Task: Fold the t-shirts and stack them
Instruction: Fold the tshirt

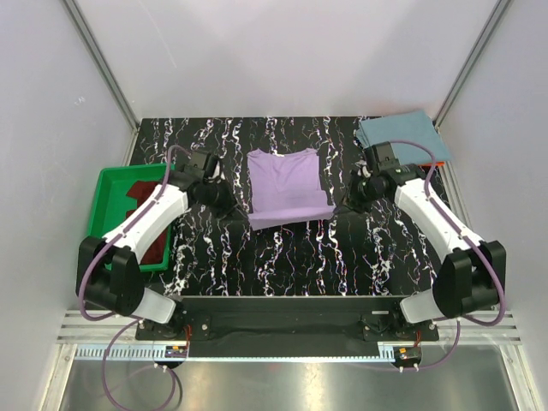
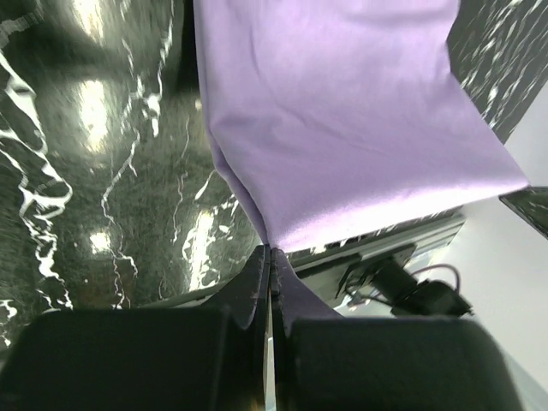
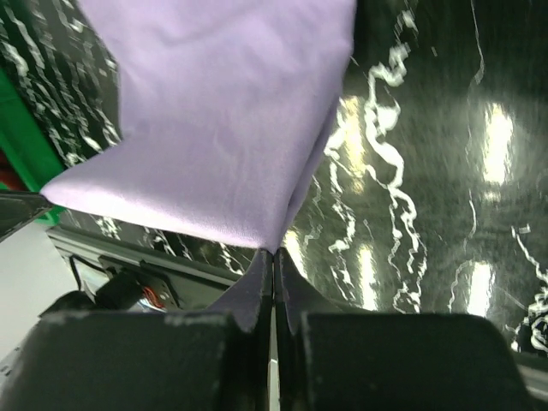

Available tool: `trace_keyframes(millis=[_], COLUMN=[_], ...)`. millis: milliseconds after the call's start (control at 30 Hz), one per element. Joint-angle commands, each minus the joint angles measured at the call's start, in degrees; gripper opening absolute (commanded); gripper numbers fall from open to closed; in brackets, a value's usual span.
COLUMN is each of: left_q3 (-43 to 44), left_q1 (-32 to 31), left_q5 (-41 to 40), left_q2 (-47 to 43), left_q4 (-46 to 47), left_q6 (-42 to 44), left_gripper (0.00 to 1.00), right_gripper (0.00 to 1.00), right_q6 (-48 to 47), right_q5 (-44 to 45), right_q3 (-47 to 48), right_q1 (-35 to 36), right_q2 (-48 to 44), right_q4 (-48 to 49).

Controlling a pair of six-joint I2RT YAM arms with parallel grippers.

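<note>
Lavender shirt (image 1: 287, 188) lies in the middle of the surface (image 1: 325, 257), its near edge raised. The left tool (image 2: 271, 253) and right tool (image 3: 273, 255) each pinch a near corner, clamped tight on the cloth. A folded teal shirt (image 1: 398, 135) sits far right. A maroon shirt (image 1: 141, 193) fills the green tray (image 1: 107, 184), under the left arm.

The black, white-veined worktop (image 1: 291, 257) carried a lavender t-shirt (image 1: 287, 184) at its centre. A folded teal-blue t-shirt (image 1: 398, 133) lay at two o'clock, and a green tray (image 1: 110, 197) at nine.
</note>
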Motion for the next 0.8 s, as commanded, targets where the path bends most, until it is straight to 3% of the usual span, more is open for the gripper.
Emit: trace_keyframes(millis=[0,433,767], left_q3=[4.62,27.56,41.72], left_q1=[2.21,7.48,10.03], left_q5=[-1.85,-1.41,0.79], left_q2=[1.50,15.90,26.28], left_q4=[-2.30,-1.60,5.68], left_q6=[1.63,6.64,8.05], left_gripper=[0.00,0.00,0.00], right_gripper=[0.00,0.00,0.00], right_q6=[-2.34,-6.73,-8.23], right_q5=[2.39,3.27,4.77], right_q3=[5.99,29.70,47.04], right_q1=[0.07,-1.25,-2.65], right_q2=[3.70,21.54,33.59], right_q4=[-2.25,-3.13,-3.15])
